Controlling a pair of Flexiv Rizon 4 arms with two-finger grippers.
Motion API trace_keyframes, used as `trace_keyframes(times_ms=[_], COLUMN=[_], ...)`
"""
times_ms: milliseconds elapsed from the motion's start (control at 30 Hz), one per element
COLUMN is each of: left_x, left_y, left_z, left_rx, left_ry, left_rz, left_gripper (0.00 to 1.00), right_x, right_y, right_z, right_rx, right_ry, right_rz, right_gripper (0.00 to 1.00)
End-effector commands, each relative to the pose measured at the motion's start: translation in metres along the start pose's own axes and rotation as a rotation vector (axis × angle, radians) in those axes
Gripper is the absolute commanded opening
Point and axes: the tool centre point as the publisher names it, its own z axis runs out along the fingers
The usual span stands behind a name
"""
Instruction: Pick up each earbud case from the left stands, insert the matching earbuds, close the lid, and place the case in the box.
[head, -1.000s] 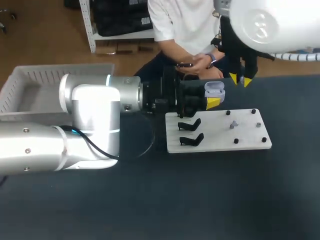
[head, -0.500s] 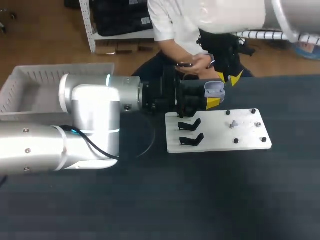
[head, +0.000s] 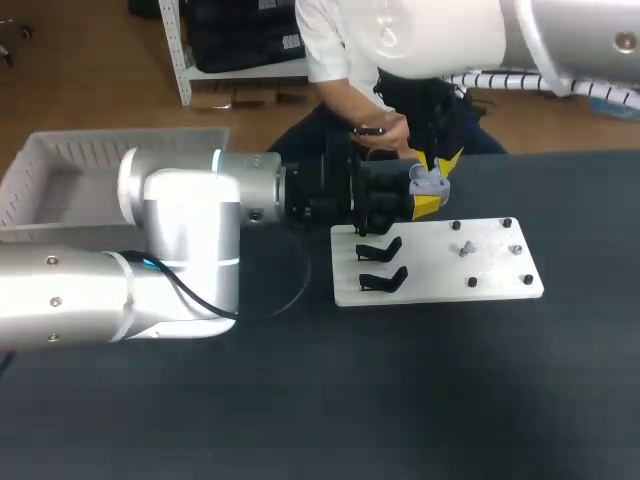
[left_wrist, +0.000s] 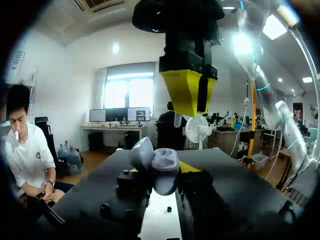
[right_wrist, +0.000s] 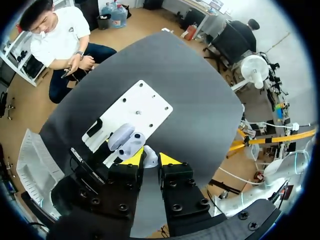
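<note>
Hanging straight above the open earbud case (head: 428, 178), which your left pincer (head: 428, 196) gripped near the bench's (head: 300, 400) far edge, your right pincer (head: 443, 160) pinched an earbud (right_wrist: 150, 157), so the coming move looked like a plain descent.

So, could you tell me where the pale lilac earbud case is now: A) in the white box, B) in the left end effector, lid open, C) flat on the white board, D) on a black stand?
B: the pale lilac earbud case sits lid-open between the yellow tips of the left end effector, under the right end effector holding a small white earbud.
</note>
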Motion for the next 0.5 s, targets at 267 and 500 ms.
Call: trace_keyframes(times_ms=[267,500], left_x=[0.0014,0.0014], left_y=[-0.0009,-0.0009], left_z=[0.0001,0.0001], left_rx=[-0.006,-0.006], left_ry=[-0.007,-0.007], left_rz=[0.005,0.005], left_gripper=[0.0,0.0], right_x=[0.0021,0.0028], right_y=[0.009,0.0119], right_z=[0.0089,0.0101], right_rx=[0.001,0.002], right_ry=[0.007,0.011], right_rz=[-0.014,-0.019], right_gripper=[0.0,0.0])
